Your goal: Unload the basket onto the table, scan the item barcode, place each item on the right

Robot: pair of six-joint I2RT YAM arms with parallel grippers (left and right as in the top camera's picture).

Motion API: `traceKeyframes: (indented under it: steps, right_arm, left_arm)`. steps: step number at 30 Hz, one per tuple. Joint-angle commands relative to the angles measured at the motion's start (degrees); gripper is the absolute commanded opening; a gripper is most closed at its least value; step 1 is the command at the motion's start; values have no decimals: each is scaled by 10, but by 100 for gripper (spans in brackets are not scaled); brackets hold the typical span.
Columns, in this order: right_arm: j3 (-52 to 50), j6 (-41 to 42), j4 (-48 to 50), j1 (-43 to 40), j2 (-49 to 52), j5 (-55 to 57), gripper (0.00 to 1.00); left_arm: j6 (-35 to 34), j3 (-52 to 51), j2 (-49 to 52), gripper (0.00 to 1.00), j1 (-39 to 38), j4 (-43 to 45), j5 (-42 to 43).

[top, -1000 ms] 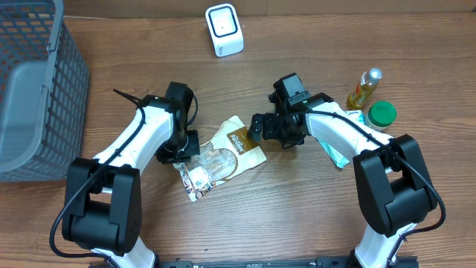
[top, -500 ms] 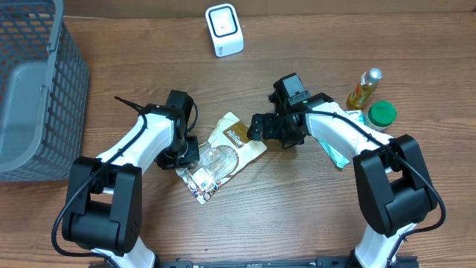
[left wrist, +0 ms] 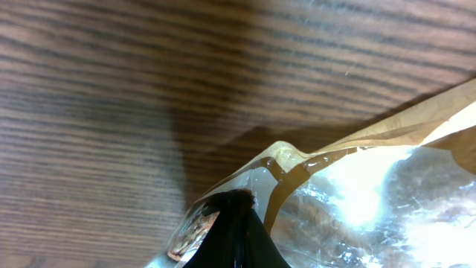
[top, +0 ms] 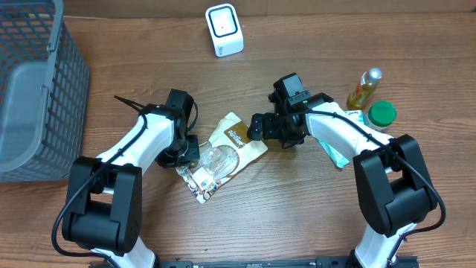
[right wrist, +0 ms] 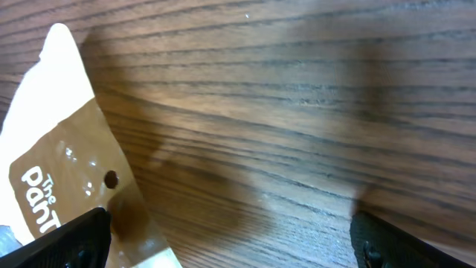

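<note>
The item is a clear pouch with brown trim (top: 225,151), lying flat on the wooden table between the two arms. A white printed label (top: 201,179) sits at its near end, too small to read as a barcode. My left gripper (top: 187,154) is shut on the pouch's left edge. In the left wrist view its black fingers (left wrist: 235,227) pinch the crinkled film (left wrist: 357,193). My right gripper (top: 258,128) stands open at the pouch's far right corner. In the right wrist view the brown printed end (right wrist: 63,175) lies by the left finger (right wrist: 78,238).
A white scanner (top: 224,30) stands at the back centre. A grey mesh basket (top: 71,89) fills the left side. An oil bottle (top: 363,88), a green-lidded jar (top: 382,114) and a teal packet (top: 338,154) lie to the right, by the right arm.
The left gripper has lowered slightly, still shut on the pouch. The right arm has not moved.
</note>
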Motion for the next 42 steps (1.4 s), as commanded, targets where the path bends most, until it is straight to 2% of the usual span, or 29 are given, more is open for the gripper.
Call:
traceKeyframes:
  steps: [1, 2, 3, 6, 24, 34, 42]
  right_arm:
    - [-3, -53, 7, -2, -2, -63, 100]
    - [-3, -85, 10, -2, -2, -101, 100]
    - [-3, -143, 13, -2, -2, -189, 100]
    - [-3, -171, 12, -2, -2, -254, 100]
    - [-3, -171, 17, -2, 5, -221, 100]
    - [-3, -171, 30, 9, 46, -221, 100]
    - [-3, -171, 50, 42, 78, -268, 100]
  left_arm:
    - [-5, -9, 1, 5, -1, 7, -4]
    - [-4, -9, 1, 5, -1, 9, -4]
    - [-4, -9, 1, 6, -1, 11, -4]
    - [-4, -9, 1, 7, -2, 14, -4]
    - [-4, -9, 1, 10, -2, 24, -4]
    - [-4, -9, 1, 10, -2, 24, -4]
    - [-4, -9, 1, 10, -2, 24, -4]
